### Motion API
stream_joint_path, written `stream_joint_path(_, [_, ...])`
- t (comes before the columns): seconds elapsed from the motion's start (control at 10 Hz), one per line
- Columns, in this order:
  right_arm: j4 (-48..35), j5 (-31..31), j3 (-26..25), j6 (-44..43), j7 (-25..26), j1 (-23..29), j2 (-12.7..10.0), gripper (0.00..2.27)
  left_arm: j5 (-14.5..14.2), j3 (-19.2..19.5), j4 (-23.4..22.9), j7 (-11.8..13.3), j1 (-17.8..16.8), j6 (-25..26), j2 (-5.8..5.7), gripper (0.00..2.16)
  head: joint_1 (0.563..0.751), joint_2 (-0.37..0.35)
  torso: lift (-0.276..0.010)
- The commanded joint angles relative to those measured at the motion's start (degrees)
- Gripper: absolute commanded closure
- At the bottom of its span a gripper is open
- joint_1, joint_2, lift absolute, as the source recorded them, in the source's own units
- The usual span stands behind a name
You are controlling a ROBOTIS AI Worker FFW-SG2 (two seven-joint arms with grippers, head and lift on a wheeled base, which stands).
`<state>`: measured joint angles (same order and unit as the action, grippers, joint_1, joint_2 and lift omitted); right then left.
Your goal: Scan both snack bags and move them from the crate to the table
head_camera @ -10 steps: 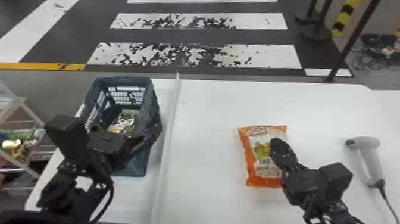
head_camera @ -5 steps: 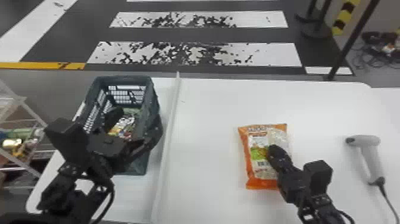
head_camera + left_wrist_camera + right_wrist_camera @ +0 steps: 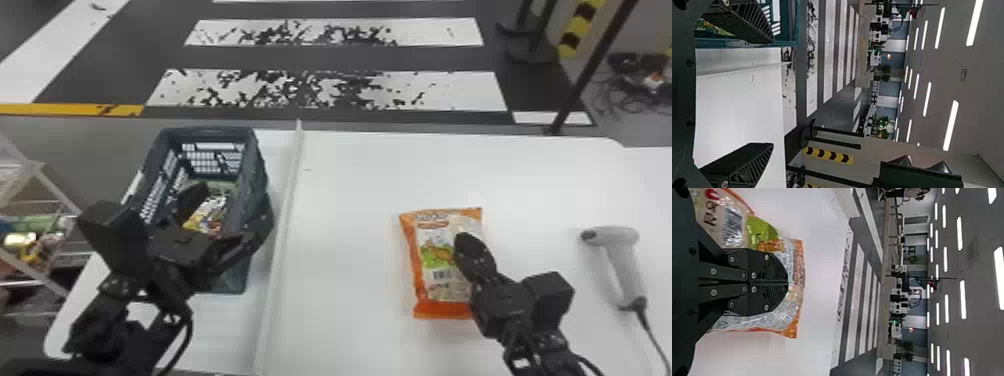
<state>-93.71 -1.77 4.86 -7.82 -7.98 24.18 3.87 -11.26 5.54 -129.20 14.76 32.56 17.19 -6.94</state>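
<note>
The orange snack bag (image 3: pixel 435 260) lies on the bench (image 3: pixel 350 210) beneath the right pincer (image 3: pixel 463 241), whose fingers are closed together; the left pincer (image 3: pixel 233 196) gapes wide at the crate (image 3: pixel 210 132) holding packets (image 3: pixel 206 216)

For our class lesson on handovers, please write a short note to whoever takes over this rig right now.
Left gripper: open, at the crate.
Right gripper: shut, over the orange snack bag.
Scanner: on the table, right of that bag.
Done: one bag out; whether scanned, I can't tell.
Left: colourful packaging in the crate, probably the second bag, to scan and move out.
</note>
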Motion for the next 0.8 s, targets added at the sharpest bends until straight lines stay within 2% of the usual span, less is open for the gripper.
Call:
stream_joint_path(0.0, [-7.36,-0.61,1.29,0.40,-0.02,2.98,0.09,2.26,-0.08,0.00,0.01,0.00,-0.04,0.00,0.00,0.06,0.695,0.067,-0.088])
stream_joint_path(0.3, [-6.39,-6.67,8.59,5.32,0.16,1.31,0.00,2.26,-0.43,0.00,0.36,0.36,0.05,0.00,-0.44,0.06,0.695,0.111,-0.088])
stream_joint_path(0.4, [-4.46,-9.22,11.31,8.31,1.21,-0.80,0.00,2.26,-0.60,0.00,0.44,0.36,-0.04,0.00,-0.62,0.06,0.695,0.164,-0.088])
stream_joint_path(0.7, [-2.79,-18.71,16.94,23.78,6.05,-5.72,-0.18,2.26,-1.66,0.00,1.32,0.36,-0.66,0.18,-1.76,0.06,0.695,0.216,-0.088])
